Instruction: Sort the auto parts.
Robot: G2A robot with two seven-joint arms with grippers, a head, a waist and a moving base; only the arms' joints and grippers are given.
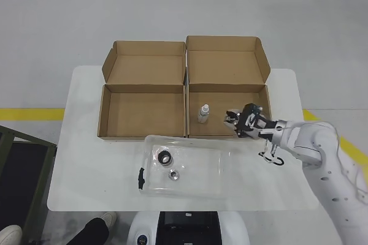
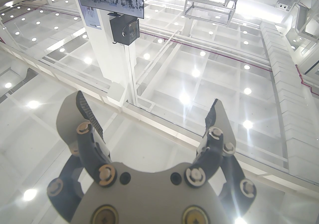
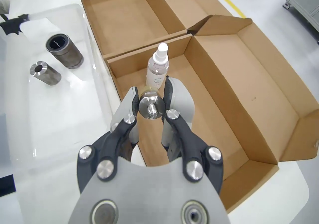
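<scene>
right pincer (image 3: 150, 96) is clamped on a small round silver metal fitting with a threaded stud (image 3: 152, 109). it is held over the near left part of the right-hand brown cardboard box (image 3: 224, 85), just beside an upright clear spray bottle with a white cap (image 3: 157, 70). risks: a release here may topple the bottle; the rounded part may roll from the narrow pads. left pincer (image 2: 147, 96) stands open, empty. bottle label print is too small to read; no writing seen on the box.

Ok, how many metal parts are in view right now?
3. A large sleeve and a smaller cylinder stand in the clear tray; a threaded fitting sits in the right gripper above the cardboard box with the spray bottle.
</scene>
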